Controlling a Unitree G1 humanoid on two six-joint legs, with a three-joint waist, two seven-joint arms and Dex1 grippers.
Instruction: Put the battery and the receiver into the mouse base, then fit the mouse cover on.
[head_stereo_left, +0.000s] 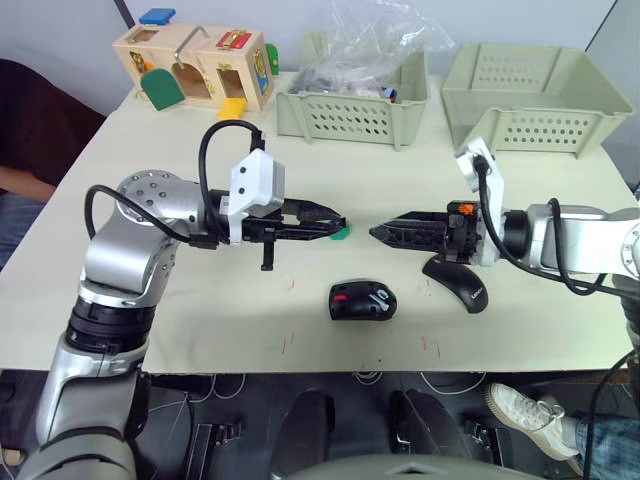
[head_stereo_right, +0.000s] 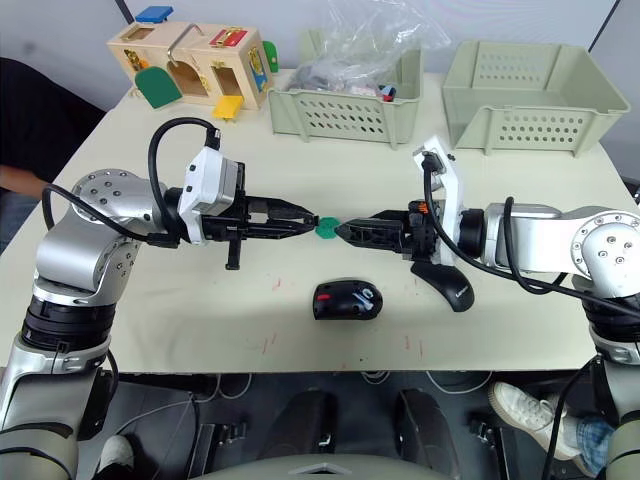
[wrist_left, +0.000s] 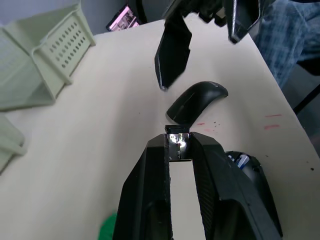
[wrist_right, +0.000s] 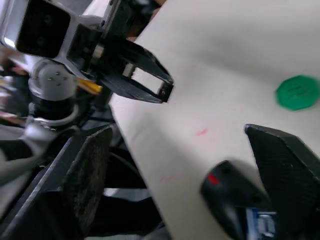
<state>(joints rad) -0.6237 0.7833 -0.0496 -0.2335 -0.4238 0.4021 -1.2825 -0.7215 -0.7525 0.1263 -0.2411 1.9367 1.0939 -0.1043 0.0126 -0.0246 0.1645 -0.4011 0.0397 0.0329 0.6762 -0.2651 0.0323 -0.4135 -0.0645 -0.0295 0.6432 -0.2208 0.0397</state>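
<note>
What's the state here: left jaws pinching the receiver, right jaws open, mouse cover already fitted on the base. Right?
One slip: the mouse cover isn't fitted. The left eye view shows it on the table beside the mouse base, outer side up. The left gripper does pinch the receiver; the right gripper is open.

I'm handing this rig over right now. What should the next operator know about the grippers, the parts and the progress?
Left gripper: shut on a small metallic piece, likely the receiver, held above the table.
Right gripper: open, empty, facing the left one.
Mouse base: near the front edge, top open; a blue-ended part in it looks like the battery.
Mouse cover: on the table under the right arm.
Done: battery apparently in.
Left: seat the receiver, fit the cover.
</note>
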